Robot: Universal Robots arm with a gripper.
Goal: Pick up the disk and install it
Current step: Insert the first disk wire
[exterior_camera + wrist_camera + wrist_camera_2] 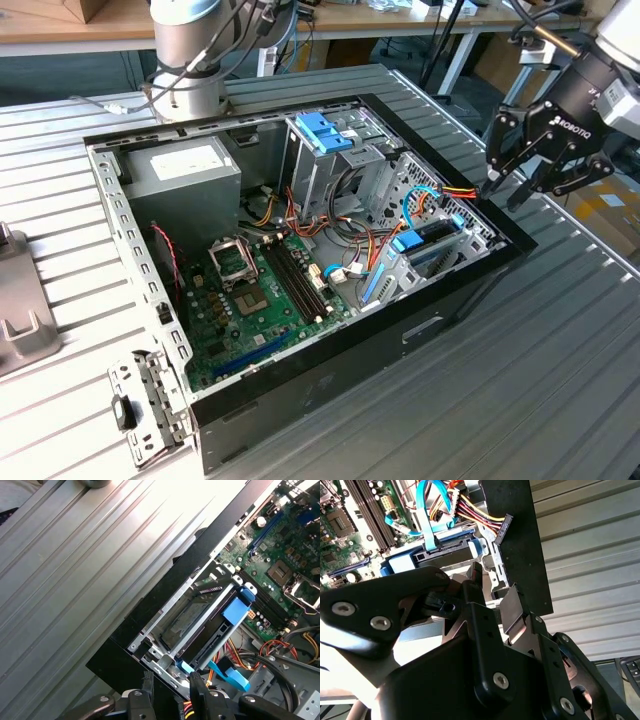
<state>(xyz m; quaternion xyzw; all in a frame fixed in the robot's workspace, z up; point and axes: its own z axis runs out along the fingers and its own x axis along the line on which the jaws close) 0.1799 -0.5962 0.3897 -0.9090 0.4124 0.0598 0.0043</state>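
Note:
The disk (432,246) lies in the drive bay at the corner of the open computer case (330,380) on the exterior view's right, dark-bodied with blue plastic rails. In both wrist views the disk (445,555) (215,635) sits inside the metal bay frame, and a blue cable ends at its edge. My gripper (505,190) hovers just above and outside that corner of the case, apart from the disk. The gripper (494,587) (170,680) is open, with nothing between its fingers.
The motherboard (260,290), a grey power supply box (185,170) and an upright cage with a blue top (325,135) fill the case. Loose coloured wires (455,190) run near the gripper. A metal bracket (150,405) is swung out from the case's edge above the ribbed table (520,380).

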